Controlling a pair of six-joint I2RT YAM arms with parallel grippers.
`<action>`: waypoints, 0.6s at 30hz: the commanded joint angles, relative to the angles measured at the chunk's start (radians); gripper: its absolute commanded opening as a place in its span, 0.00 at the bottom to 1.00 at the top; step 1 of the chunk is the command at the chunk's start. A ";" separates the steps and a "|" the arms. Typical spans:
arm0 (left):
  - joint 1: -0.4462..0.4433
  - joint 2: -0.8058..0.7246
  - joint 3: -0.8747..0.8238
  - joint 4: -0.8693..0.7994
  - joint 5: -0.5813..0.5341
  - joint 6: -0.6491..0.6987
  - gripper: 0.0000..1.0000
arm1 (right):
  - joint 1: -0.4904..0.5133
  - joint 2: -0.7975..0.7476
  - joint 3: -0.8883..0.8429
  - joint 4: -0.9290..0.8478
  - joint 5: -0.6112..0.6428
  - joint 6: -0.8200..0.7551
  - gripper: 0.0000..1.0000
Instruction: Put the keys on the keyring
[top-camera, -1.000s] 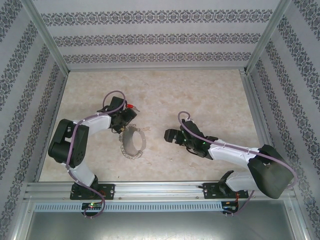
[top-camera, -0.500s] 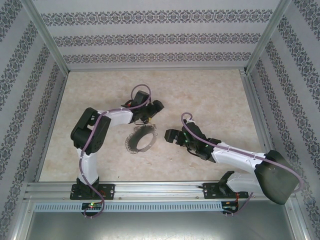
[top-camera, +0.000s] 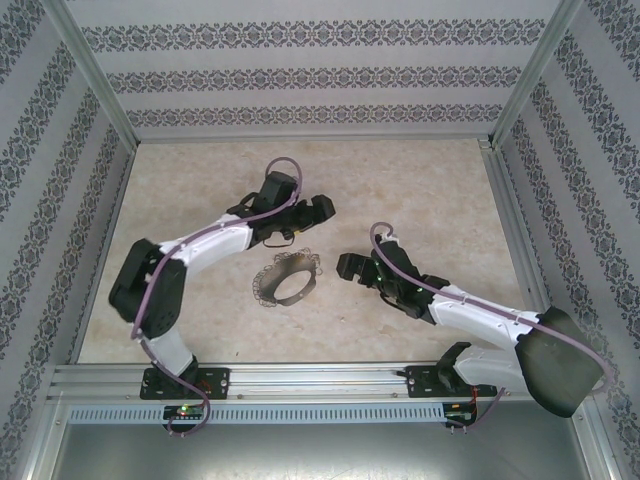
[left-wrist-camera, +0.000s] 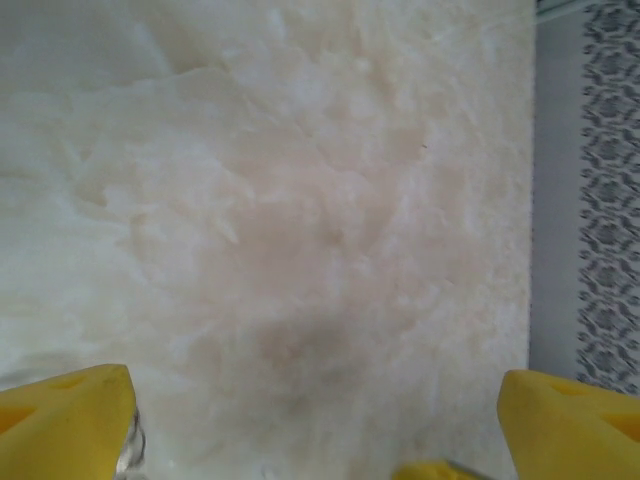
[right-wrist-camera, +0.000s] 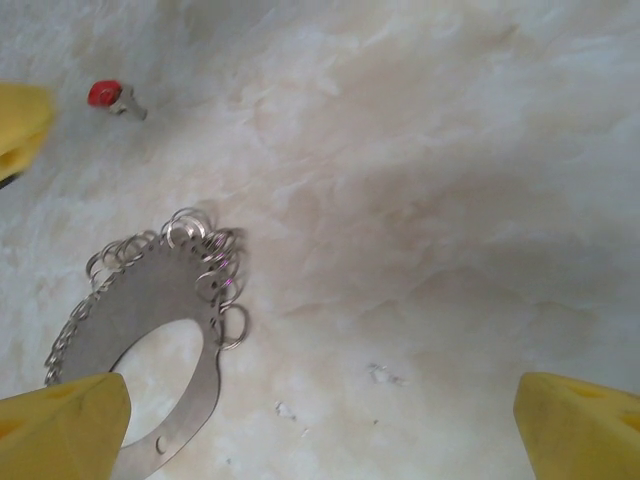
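Key (right-wrist-camera: 110, 95) & keyring (right-wrist-camera: 150, 285) apart on table (right-wrist-camera: 450, 200)

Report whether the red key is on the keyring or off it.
Off. The red key lies on the table, apart from the keyring.

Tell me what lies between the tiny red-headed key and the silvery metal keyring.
Nothing: the right wrist view shows bare pale tabletop between the small red-headed key and the silvery ring-fringed keyring.

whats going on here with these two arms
Two robot arms are meant to put keys on a ring; neither holds anything now. The flat silvery metal keyring fringed with small wire loops lies on the pale marbled tabletop, and a tiny silver key with a red plastic head lies loose, apart from it. The left hand and the right hand both hover open near the ring.
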 joint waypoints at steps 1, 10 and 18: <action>-0.001 -0.066 -0.097 -0.052 0.042 -0.011 0.92 | -0.030 -0.010 -0.021 0.003 -0.029 -0.036 0.98; -0.058 -0.158 -0.262 0.028 0.019 -0.188 0.82 | -0.047 0.105 0.015 0.050 -0.129 -0.034 0.72; -0.119 -0.173 -0.350 0.126 -0.039 -0.424 0.66 | -0.054 0.136 0.017 0.069 -0.109 -0.017 0.66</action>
